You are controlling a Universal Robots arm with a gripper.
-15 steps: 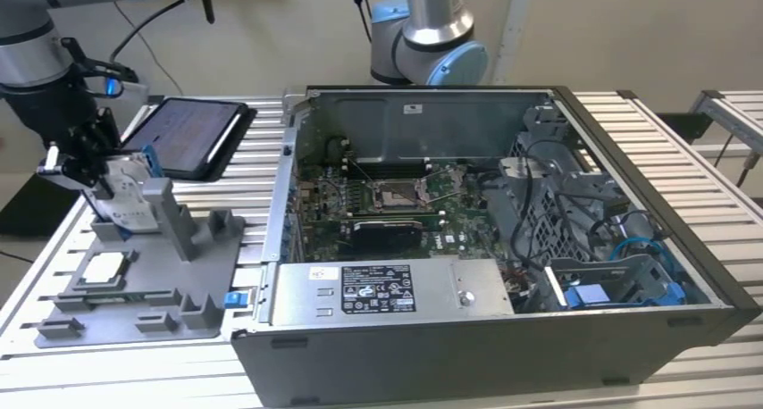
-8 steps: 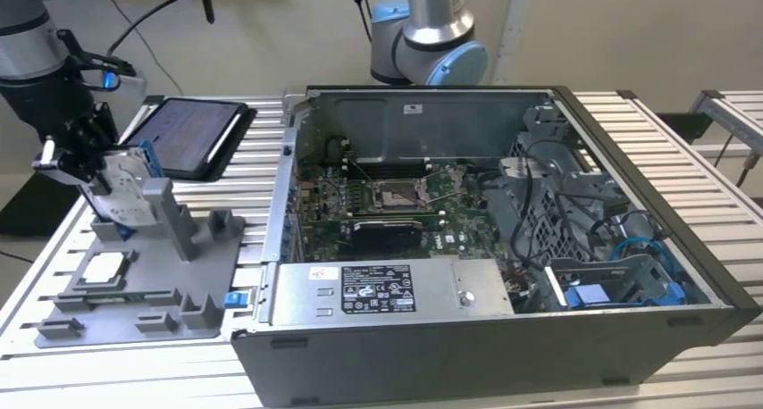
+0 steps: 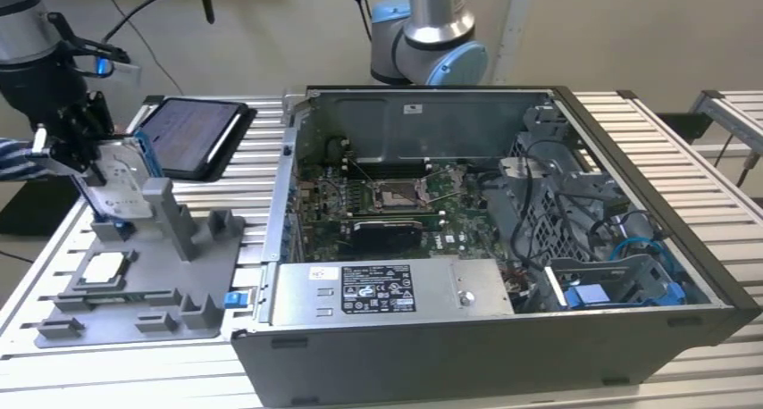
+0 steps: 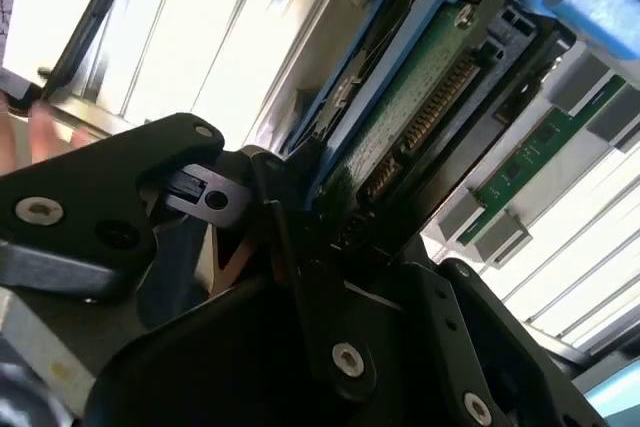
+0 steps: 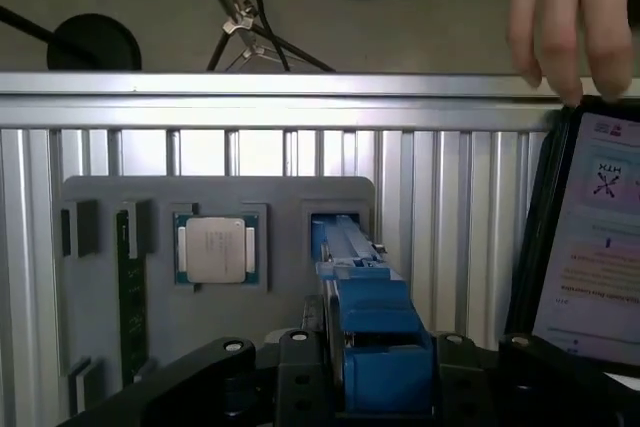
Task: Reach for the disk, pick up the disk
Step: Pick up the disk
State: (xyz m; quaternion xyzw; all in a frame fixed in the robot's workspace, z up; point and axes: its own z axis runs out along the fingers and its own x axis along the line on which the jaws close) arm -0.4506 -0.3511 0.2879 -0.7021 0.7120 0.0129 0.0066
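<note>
The disk [image 3: 120,181], a silver drive in a blue caddy, stands on edge over the back of the grey fixture tray [image 3: 143,297] at the exterior view's left. My gripper [image 3: 98,162] is shut on it from above. In the first wrist view the blue caddy edge of the disk [image 5: 365,312] runs from a tray slot up between my black fingers [image 5: 300,372], with the gripper [image 5: 370,372] clamped around it. The second wrist view shows the disk's green circuit board side [image 4: 420,107] and blue frame held in the gripper [image 4: 305,212].
A black tablet [image 3: 191,137] leans behind the tray, and a person's hand [image 5: 570,17] hovers at its top edge. A square silver chip [image 5: 215,249] sits in the tray. The open computer case [image 3: 477,230] stands to the exterior view's right, with another arm's base [image 3: 430,43] behind it.
</note>
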